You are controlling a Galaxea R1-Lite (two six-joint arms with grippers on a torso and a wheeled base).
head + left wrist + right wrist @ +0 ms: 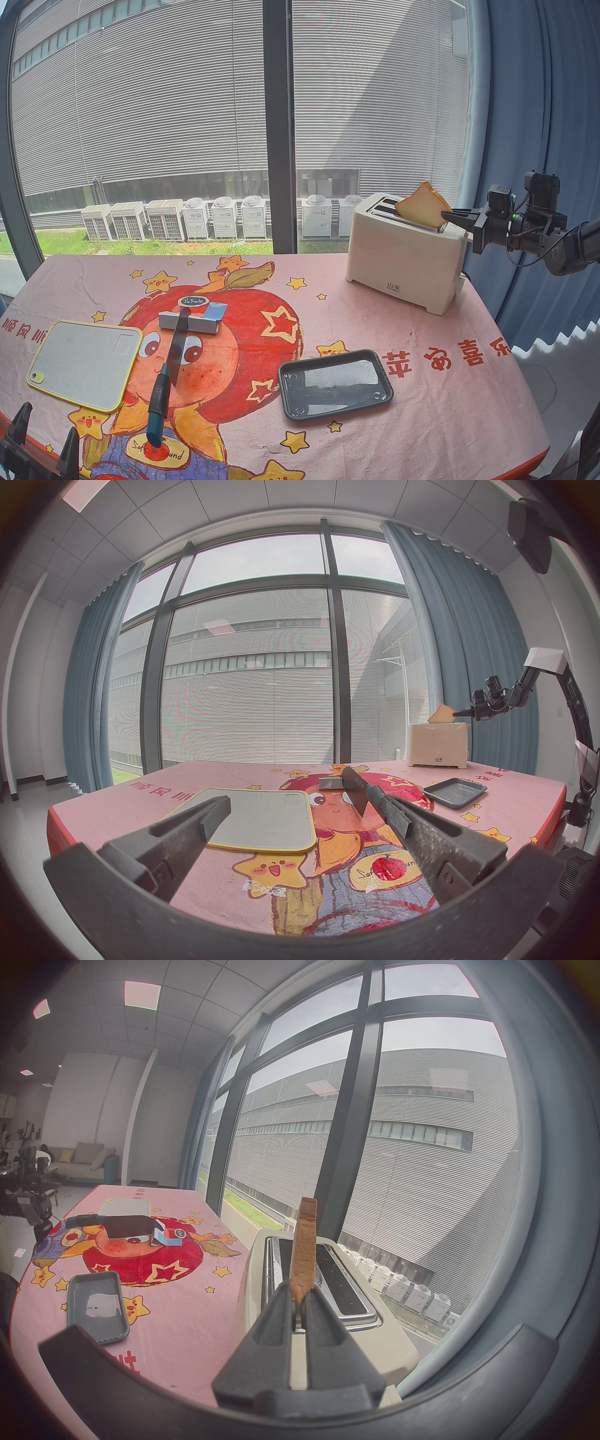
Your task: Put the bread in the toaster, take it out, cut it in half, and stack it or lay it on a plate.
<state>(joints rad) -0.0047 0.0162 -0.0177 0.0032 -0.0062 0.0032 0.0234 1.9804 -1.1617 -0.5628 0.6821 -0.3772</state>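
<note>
A slice of bread (pixel 424 205) stands tilted in a slot of the white toaster (pixel 403 256) at the table's far right, its lower edge at the slot. My right gripper (pixel 451 215) is shut on the bread's corner; in the right wrist view the slice (pixel 304 1247) rises edge-on from between the fingers (pixel 277 1322) over the toaster's slots (pixel 325 1279). My left gripper (pixel 300 830) hangs open near the table's front left, empty. A knife (pixel 166 375) with a blue handle leans on its holder (pixel 190 320). The dark plate (pixel 335 382) lies in front of the toaster.
A grey cutting board (pixel 84 362) with a yellow rim lies at the left of the table. The pink cloth between board, plate and toaster is bare but for the knife and its holder. A window stands right behind the table, and a blue curtain hangs to the right of the toaster.
</note>
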